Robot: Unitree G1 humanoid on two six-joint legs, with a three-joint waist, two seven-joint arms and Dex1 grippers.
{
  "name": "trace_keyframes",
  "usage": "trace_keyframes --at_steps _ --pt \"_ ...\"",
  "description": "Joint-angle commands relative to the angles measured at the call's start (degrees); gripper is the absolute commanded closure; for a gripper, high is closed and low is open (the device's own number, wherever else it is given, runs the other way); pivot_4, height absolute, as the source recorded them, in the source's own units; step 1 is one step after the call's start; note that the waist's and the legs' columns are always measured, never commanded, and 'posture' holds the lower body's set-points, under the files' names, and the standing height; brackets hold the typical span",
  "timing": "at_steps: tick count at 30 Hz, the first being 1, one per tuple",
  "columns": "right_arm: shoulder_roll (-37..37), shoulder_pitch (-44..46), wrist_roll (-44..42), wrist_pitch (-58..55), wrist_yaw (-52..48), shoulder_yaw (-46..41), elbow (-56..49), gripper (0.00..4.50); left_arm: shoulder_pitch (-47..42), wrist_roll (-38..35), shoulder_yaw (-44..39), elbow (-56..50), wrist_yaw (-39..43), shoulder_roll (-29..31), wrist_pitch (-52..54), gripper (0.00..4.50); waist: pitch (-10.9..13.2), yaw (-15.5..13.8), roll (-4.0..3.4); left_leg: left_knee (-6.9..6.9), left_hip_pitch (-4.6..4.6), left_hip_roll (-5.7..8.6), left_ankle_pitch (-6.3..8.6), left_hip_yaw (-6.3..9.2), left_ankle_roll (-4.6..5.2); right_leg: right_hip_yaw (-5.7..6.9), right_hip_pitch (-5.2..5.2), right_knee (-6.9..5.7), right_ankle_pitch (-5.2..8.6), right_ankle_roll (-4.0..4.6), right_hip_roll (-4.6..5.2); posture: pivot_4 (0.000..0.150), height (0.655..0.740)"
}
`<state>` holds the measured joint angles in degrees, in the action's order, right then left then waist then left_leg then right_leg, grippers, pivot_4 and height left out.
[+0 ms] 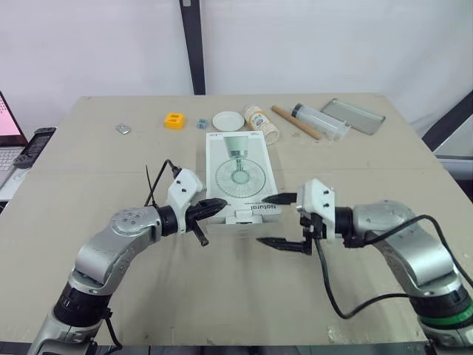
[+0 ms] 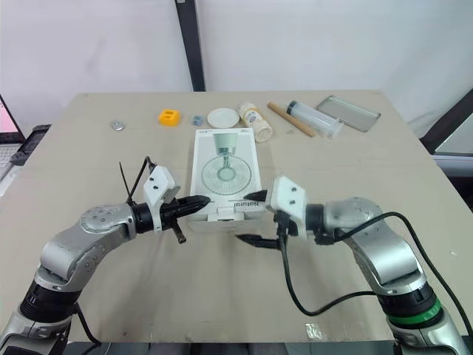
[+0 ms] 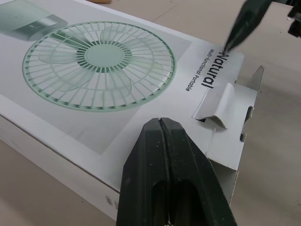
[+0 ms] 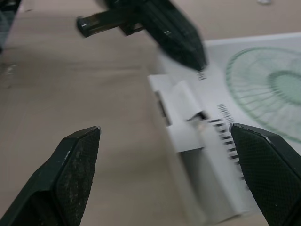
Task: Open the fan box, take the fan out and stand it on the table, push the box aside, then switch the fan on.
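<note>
**Table** point(image 1: 369, 170): beige, flat top.

**Lying directly on it:**
- Fan box point(image 1: 239, 174): white, flat, printed face up. Its near end lies between the left gripper point(image 1: 214, 205) and the right gripper point(image 1: 263, 220), with the end flap partly lifted.
- Yellow block point(image 1: 174, 120): well beyond the left gripper.
- Small grey piece point(image 1: 200, 124): near the block.
- White round lid point(image 1: 228, 120): past the box's far end.
- Pale bottle point(image 1: 261, 121): on its side, near the box's far corner.
- Wooden stick point(image 1: 294, 122) and clear tube point(image 1: 319, 121): side by side, well beyond the right gripper.
- Grey tray point(image 1: 353, 115): beyond the tube, outward of the right gripper.
- Small metal object point(image 1: 123, 129): beyond and outward of the left gripper.
</note>
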<state>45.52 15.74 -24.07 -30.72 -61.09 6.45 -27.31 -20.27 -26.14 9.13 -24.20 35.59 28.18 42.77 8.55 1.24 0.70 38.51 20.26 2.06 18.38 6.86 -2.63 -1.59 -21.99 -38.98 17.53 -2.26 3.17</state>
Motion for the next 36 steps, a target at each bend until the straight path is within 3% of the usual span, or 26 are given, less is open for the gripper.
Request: trace_keyframes --at_steps 1,10,16,29,36 --pt "3.2 -3.0 -2.6 -1.9 -3.2 0.2 -3.7 0.0 1.2 0.5 0.7 1.0 0.1 0.5 1.6 4.43 0.0 0.0 0.01 0.0 0.0 0.0 0.0 0.0 0.01 0.0 0.01 0.0 0.0 -0.01 0.0 0.15 0.74" --pt "11.9 -13.1 -1.4 -2.4 -8.2 3.2 -4.8 0.0 1.4 0.6 0.5 1.0 -0.1 0.6 1.6 4.43 0.0 0.0 0.03 0.02 -0.06 0.05 0.05 0.0 0.09 0.03 0.1 0.02 0.03 -0.05 -0.02 0.15 0.74" --pt "5.8 -13.7 -1.3 -1.3 -1.1 0.0 0.8 0.0 1.3 0.6 0.5 1.1 -0.1 0.5 1.6 4.43 0.0 0.0 0.09 0.03 -0.1 0.04 0.04 -0.01 0.07 0.0 0.13 0.02 0.03 -0.05 -0.03 0.15 0.74" --pt "-2.7 -5.3 -1.2 -4.3 7.8 -2.7 7.3 0.0 1.0 0.5 0.7 0.8 -0.6 -0.1 1.8 4.43 0.0 0.0 0.13 0.02 -0.1 0.09 -0.01 0.03 -0.02 0.0 0.13 0.02 0.04 -0.07 0.01 0.15 0.74" --pt "-3.6 -4.8 -4.6 -6.8 5.7 -2.6 4.6 0.0 1.4 0.5 0.6 0.5 -0.7 0.0 2.0 4.43 0.0 0.0 0.12 0.03 -0.1 0.09 -0.01 0.02 -0.01 0.0 0.13 0.02 0.04 -0.07 0.0 0.15 0.74"
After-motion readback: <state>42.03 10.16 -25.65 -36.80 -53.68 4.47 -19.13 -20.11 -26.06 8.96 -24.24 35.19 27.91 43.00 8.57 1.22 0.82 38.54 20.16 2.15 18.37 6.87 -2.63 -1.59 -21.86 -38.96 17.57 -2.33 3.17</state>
